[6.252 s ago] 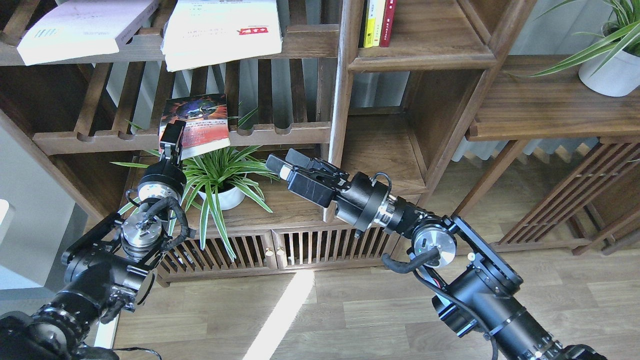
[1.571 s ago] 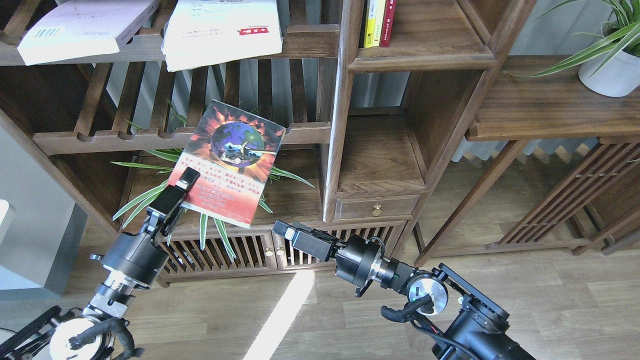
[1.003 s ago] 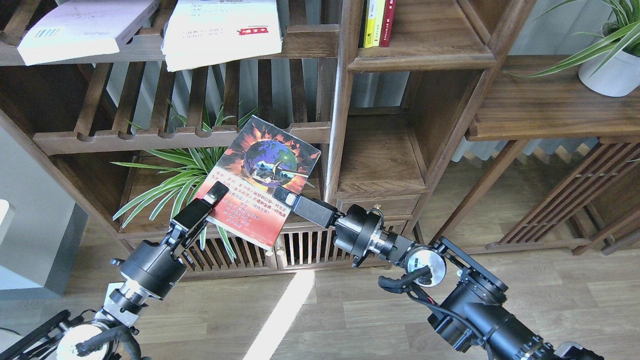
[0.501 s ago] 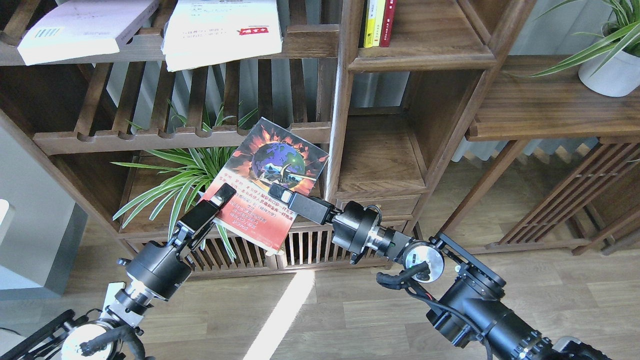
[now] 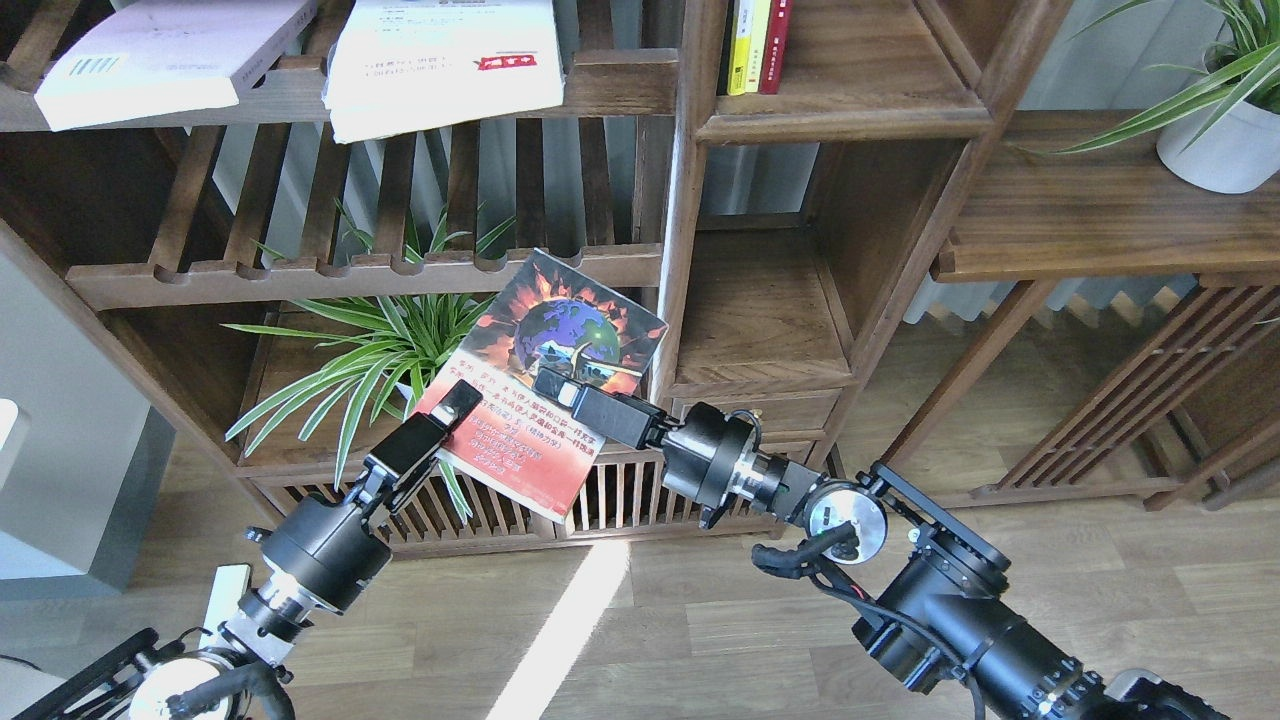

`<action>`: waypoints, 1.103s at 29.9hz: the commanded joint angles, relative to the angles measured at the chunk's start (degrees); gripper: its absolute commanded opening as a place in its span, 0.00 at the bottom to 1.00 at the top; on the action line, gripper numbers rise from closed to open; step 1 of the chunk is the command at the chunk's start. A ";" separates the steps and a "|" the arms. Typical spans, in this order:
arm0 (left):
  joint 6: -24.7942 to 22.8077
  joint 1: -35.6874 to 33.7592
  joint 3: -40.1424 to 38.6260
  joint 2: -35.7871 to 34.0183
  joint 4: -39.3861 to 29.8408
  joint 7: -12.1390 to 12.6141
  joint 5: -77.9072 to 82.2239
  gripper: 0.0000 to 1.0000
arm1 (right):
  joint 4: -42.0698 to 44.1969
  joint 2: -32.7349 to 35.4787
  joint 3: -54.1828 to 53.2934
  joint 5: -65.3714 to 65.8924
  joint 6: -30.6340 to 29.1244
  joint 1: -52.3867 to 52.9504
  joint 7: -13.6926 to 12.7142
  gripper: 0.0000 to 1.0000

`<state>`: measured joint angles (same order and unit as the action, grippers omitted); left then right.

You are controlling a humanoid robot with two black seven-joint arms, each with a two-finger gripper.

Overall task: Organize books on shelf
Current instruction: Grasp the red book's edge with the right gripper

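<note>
Before the slatted rack's front rail, the dark red-black pictorial paperback (image 5: 545, 385) has drifted rightward – left gripper (image 5: 452, 403) pinching it, right gripper (image 5: 553, 385) newly clamped on (a handover, seemingly) toward the narrow dark-brown shelf compartment (image 5: 760, 320).

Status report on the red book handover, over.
Left hand shut on red book. Right hand at its right edge, grip unclear. Shelf ahead, post between.
</note>
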<state>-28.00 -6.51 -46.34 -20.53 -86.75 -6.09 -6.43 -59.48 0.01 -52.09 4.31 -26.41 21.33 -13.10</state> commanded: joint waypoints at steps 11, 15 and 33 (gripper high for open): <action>0.00 0.09 0.20 -0.03 0.97 0.11 0.10 0.10 | -0.02 -0.01 -0.20 -5.10 -0.57 0.21 0.09 0.52; 0.00 0.79 0.11 -0.03 1.41 0.12 0.01 0.15 | -0.11 -0.01 -0.20 -6.94 -0.83 0.21 0.09 0.41; 0.00 1.41 -1.38 0.05 2.03 -0.68 -0.43 0.47 | -0.28 -0.01 1.29 -7.91 -1.59 -0.14 -0.52 0.16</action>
<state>-28.02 -5.05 -47.56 -20.49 -84.73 -6.78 -6.85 -59.79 0.00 -50.80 -3.54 -28.01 21.27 -13.38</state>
